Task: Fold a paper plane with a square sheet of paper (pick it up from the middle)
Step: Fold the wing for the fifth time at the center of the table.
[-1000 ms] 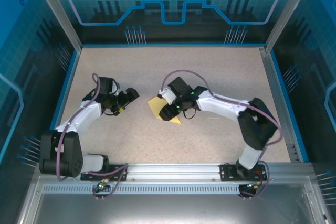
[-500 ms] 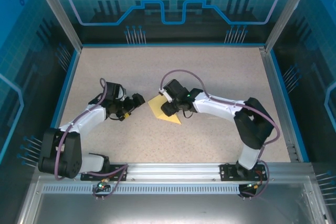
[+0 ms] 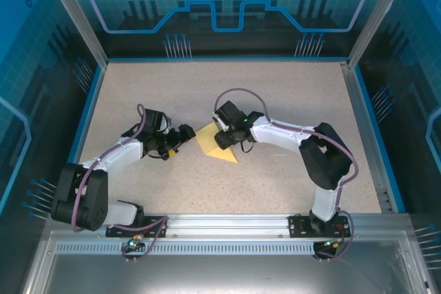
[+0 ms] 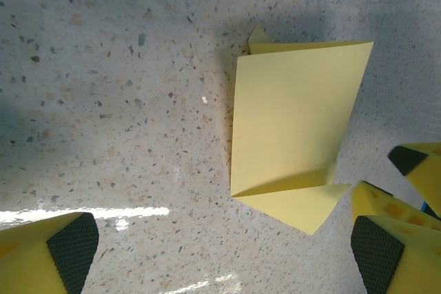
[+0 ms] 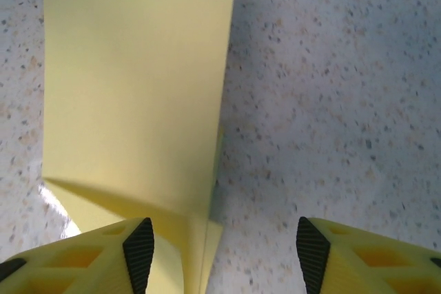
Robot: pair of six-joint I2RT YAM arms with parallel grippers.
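Sheet of paper: the pale-yellow square sheet of paper [image 3: 211,145] lies near the middle of the speckled worktop [image 3: 275,94], between the two sets of fingers.
Fold state: it is partly folded. The left wrist view shows the sheet [image 4: 293,125] as a slanted four-sided panel with a crease near one end, a triangular flap beyond that crease, and a small tip sticking out at the far corner.
Shadow: the sheet casts a soft shadow on the worktop along its long sides.
Left gripper: the left gripper [image 3: 186,133] sits just beside the left edge of the sheet in the overhead view.
Left fingers: in the wrist view the left gripper [image 4: 224,246] has its fingers spread wide, holding nothing. The dark pads [image 4: 72,249] sit low in the view on either side, with bare worktop between them and the sheet ahead.
Right gripper: the right gripper [image 3: 220,141] is over the right part of the sheet in the overhead view.
Right fingers: in its own view the right gripper [image 5: 224,253] is spread apart and grips nothing. One pad [image 5: 139,253] overlaps the flap end of the sheet [image 5: 131,87], and the other is over bare worktop. Contact with the paper cannot be told.
Neighbouring fingers: a yellow fingertip of the right gripper [image 4: 417,163] shows at the edge of the left wrist view, near the flap.
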